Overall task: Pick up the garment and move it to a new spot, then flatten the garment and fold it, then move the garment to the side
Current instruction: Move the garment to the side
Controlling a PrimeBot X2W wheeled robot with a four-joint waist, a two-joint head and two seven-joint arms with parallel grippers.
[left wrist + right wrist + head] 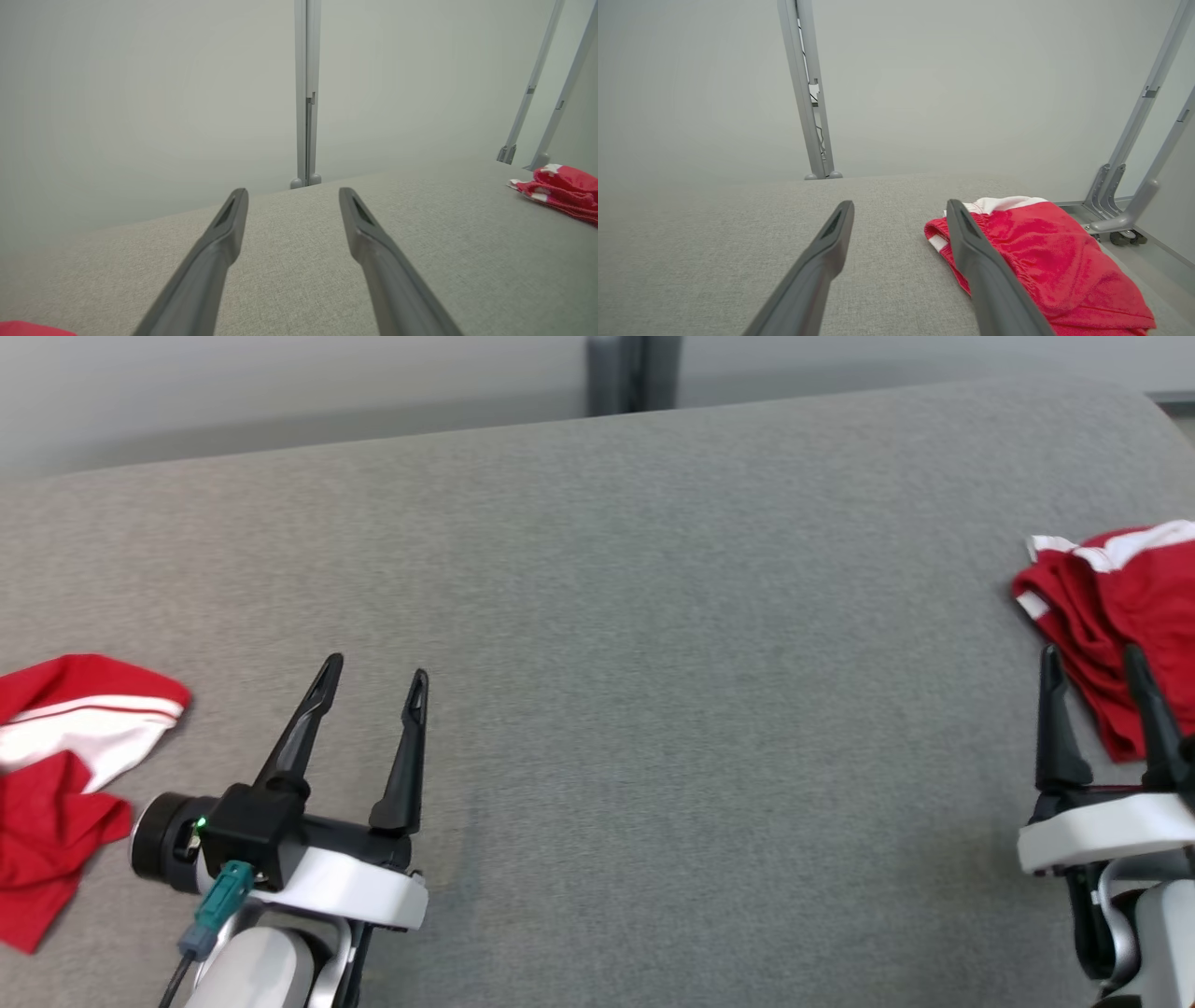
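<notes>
where the head view ends, the garment (1111, 597) is cropped.

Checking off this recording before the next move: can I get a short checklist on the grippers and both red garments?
1. Left gripper open, nothing between its fingers: ok.
2. Right gripper open, nothing between its fingers: ok.
3. Right gripper clear of the right-hand garment: cannot tell; one finger overlaps it in the right wrist view.
4. Right-hand garment compact, at the table's right side: ok.
5. Left-hand garment flattened: not ok, crumpled.
</notes>
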